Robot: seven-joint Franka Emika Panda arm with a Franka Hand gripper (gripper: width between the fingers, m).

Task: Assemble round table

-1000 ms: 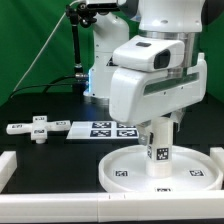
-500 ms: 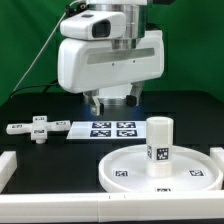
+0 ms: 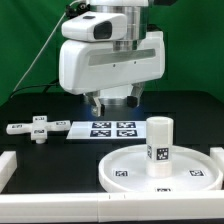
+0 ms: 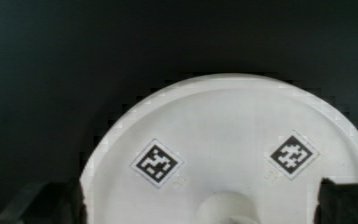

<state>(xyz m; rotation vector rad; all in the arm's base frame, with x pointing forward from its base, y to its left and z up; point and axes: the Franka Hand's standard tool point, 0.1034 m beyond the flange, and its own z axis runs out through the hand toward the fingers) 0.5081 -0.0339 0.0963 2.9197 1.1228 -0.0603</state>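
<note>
The large round disc (image 3: 130, 168) lies on the black table at the front of the exterior view's right. The short cylindrical post (image 3: 159, 146) stands upright on its middle. The flat cross-shaped piece (image 3: 38, 128) lies at the exterior view's left. My gripper (image 3: 112, 104) hangs open and empty above the marker board, up and to the left of the post and clear of it. In the wrist view the disc (image 4: 220, 115) shows low in the frame with two tags, and the post's rounded top (image 4: 247, 207) shows between my dark fingers (image 4: 39, 205).
The marker board (image 3: 108, 128) lies flat behind the disc. White straight rails (image 3: 8, 165) edge the black surface at the front left and at the right (image 3: 217, 155). A green backdrop and cables stand behind the arm.
A second ago my gripper was down around the post on the disc. It has let go and moved up and to the exterior view's left. Nothing else has moved in the last half second.
</note>
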